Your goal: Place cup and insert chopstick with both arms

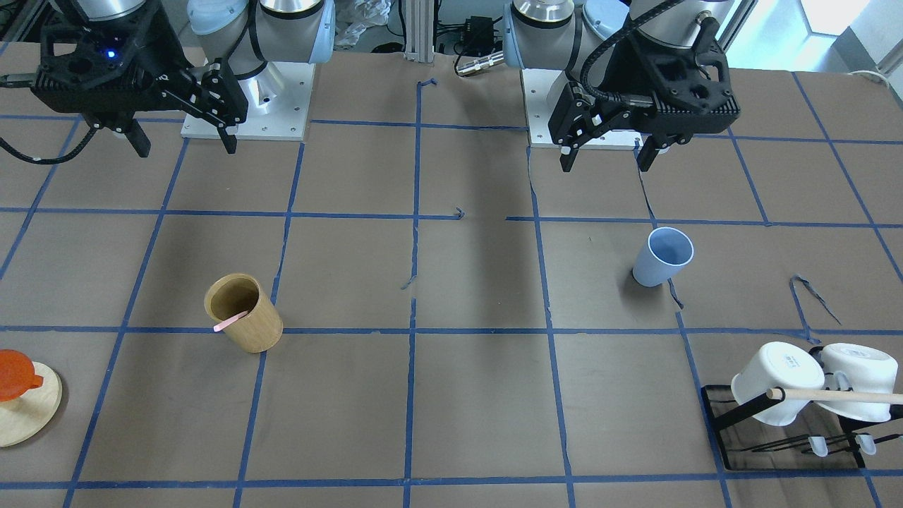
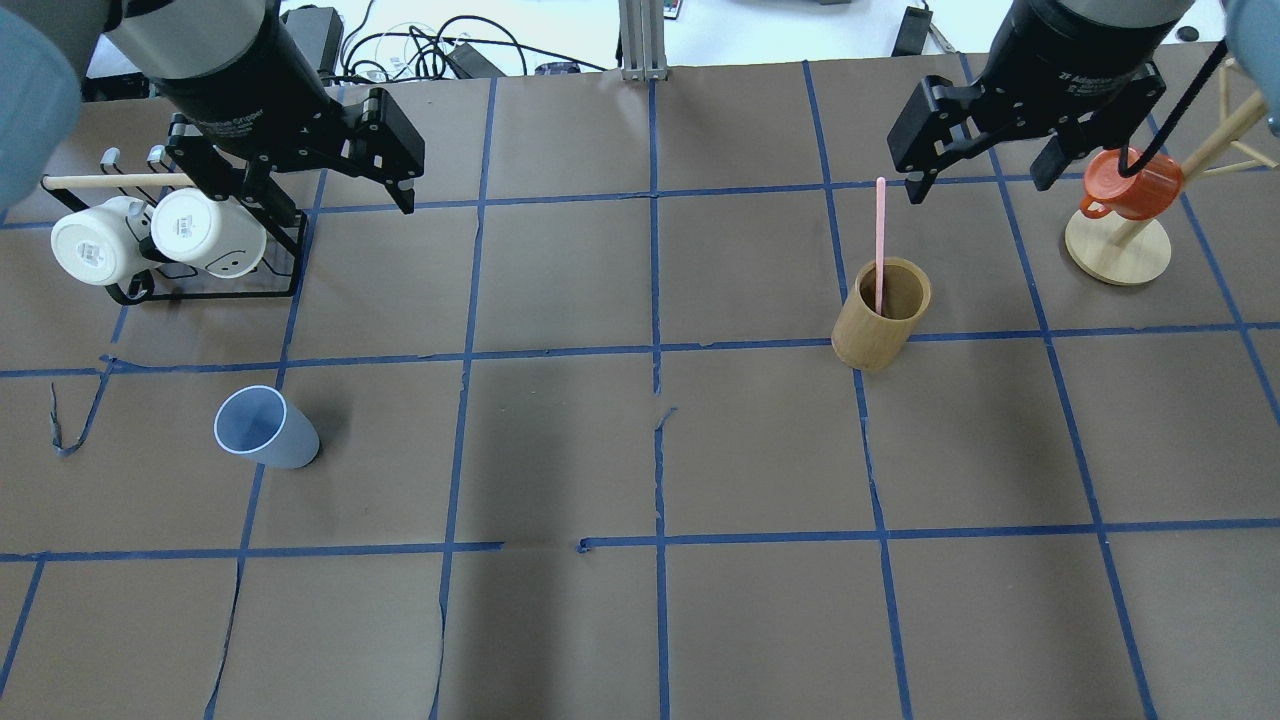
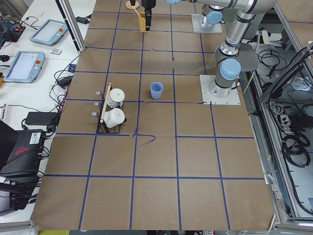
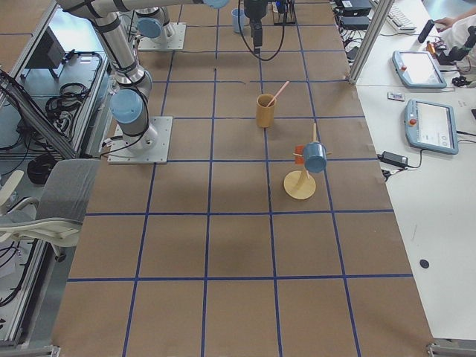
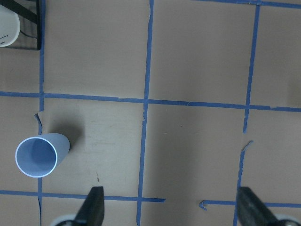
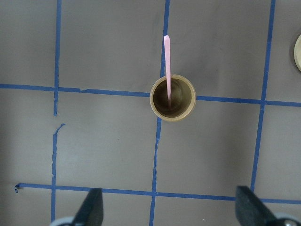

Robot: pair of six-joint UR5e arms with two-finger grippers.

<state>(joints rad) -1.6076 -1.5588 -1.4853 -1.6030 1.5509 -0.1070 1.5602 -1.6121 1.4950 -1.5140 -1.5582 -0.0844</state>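
1. The right pincer [image 2: 980, 185] hangs wide open and empty, near the wooden cup [image 2: 880, 328].
2. The left pincer [image 2: 345, 205], also wide open and empty, is well apart from the wooden cup.
3. A pink chopstick [image 2: 880, 240] leans inside the wooden cup.
4. The blue cup [image 2: 265, 428] stands upright, far to the wooden cup's left.

The left arm [image 3: 234, 32] and right arm [image 4: 119, 44] are built of silver tubes and pale blue joint caps [image 3: 229, 71], and are bolted to white plates [image 1: 293, 106] dotted with screws. The left gripper [image 1: 605, 161] and right gripper [image 1: 187, 144] are black, with white lettering [image 2: 1090, 75] printed on each. Black corrugated cable [image 1: 591, 62] is run along each wrist.
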